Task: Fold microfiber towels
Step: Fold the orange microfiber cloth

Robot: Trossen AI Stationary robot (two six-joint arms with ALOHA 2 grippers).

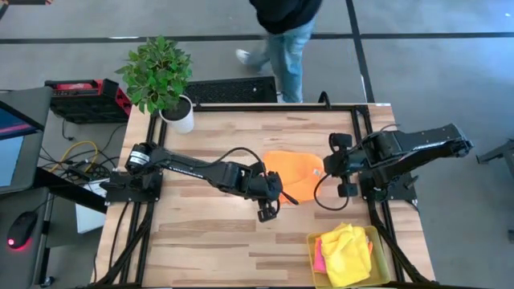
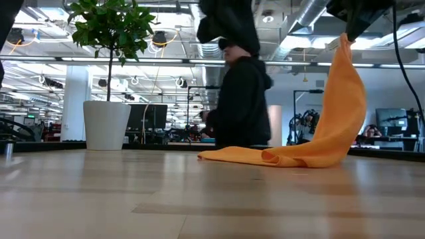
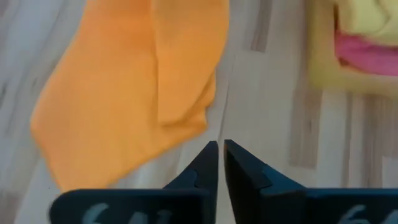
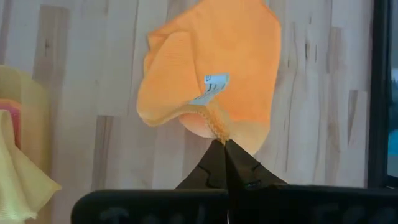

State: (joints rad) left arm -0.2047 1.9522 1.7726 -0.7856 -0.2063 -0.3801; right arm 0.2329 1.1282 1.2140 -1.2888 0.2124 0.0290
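One orange towel [image 2: 319, 133] hung by a corner from the clamped right gripper [image 4: 222, 144], trailing toward the nearly closed, empty left gripper [image 3: 221, 149].

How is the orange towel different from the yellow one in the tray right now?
The orange towel lies partly on the bare table, one edge lifted by the right hand; the yellow towel sits bunched in the tray, untouched. The orange towel is alone; the yellow towel rests atop a pink towel. Both are soft, plain and unfolded.
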